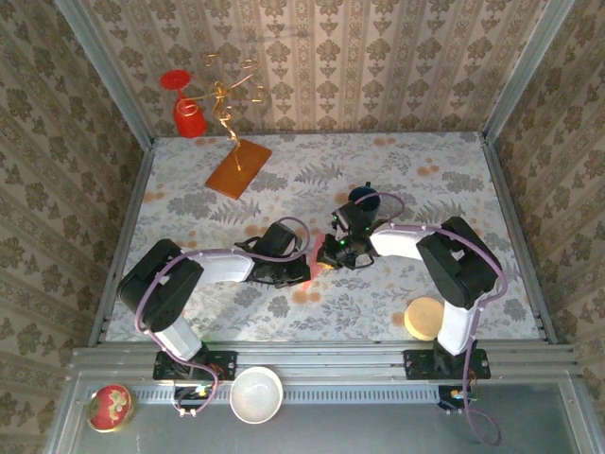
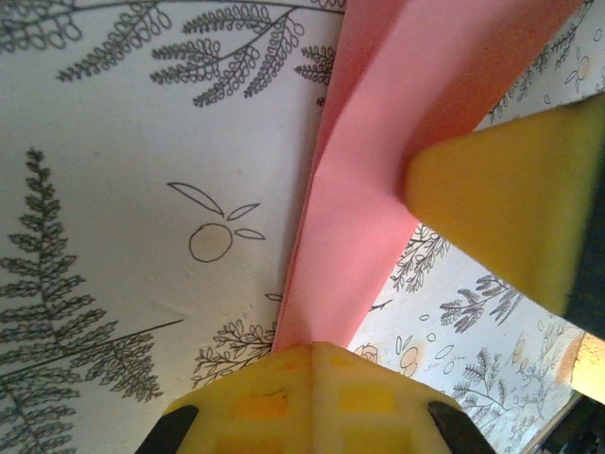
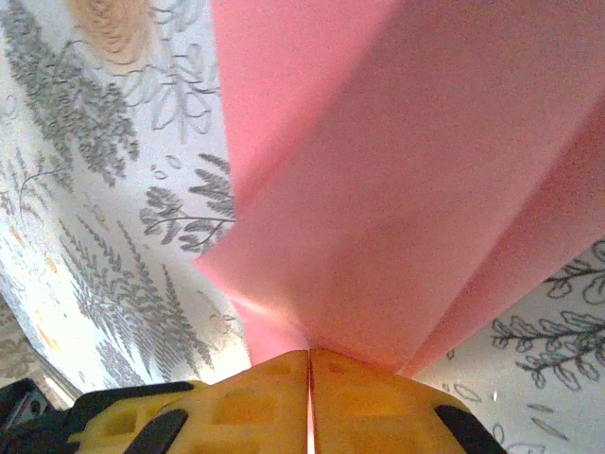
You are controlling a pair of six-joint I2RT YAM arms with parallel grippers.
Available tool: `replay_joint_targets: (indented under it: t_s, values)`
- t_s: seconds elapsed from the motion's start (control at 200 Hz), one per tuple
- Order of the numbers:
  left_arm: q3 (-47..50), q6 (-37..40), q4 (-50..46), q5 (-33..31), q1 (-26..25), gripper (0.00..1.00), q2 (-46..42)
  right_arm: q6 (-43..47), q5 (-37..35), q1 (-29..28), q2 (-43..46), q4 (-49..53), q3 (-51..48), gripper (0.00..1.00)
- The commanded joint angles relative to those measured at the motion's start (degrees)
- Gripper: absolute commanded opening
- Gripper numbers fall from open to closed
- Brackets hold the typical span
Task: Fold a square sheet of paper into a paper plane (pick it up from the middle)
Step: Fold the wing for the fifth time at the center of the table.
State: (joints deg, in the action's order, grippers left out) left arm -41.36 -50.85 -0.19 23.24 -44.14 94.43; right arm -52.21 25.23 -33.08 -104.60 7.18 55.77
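Thin pink-red creased sheet of paper [image 3: 406, 189]: located well apart from the flat orange-brown rectangular board [image 1: 238, 168], to its near right. It is clamped at one end by the left gripper [image 2: 312, 364], closed tight on it; the right gripper is still part open at the opposite end. The fold is judged best set with the paper drawn taut and both pinches held level.

Top cam: sheet of paper [image 1: 306, 272] mostly covered, just a red sliver, shape unclear. Wrist cams: its far end cut off at top; yellow pad [image 2: 510, 218] blurred, cropped at rt.
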Motion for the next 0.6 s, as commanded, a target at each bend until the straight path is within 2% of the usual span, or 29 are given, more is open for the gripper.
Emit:
replay_joint_targets:
  t_s: [0.0, 0.24, 0.595]
  values:
    - [0.14, -0.26, -4.88, -1.54, 0.04, 0.00, 0.57, 6.20, -3.44, -0.23, 2.64, 3.13, 1.63, 0.12]
    - [0.41, 0.14, -5.95, -1.36, 0.02, 0.00, 0.69, 11.69, -6.15, 0.21, -0.27, 6.20, 4.28, 0.12]
    - [4.80, -0.87, -6.31, -1.45, -0.07, 0.00, -1.28, 14.05, -10.07, 1.48, -5.06, 10.15, 7.10, 0.12]
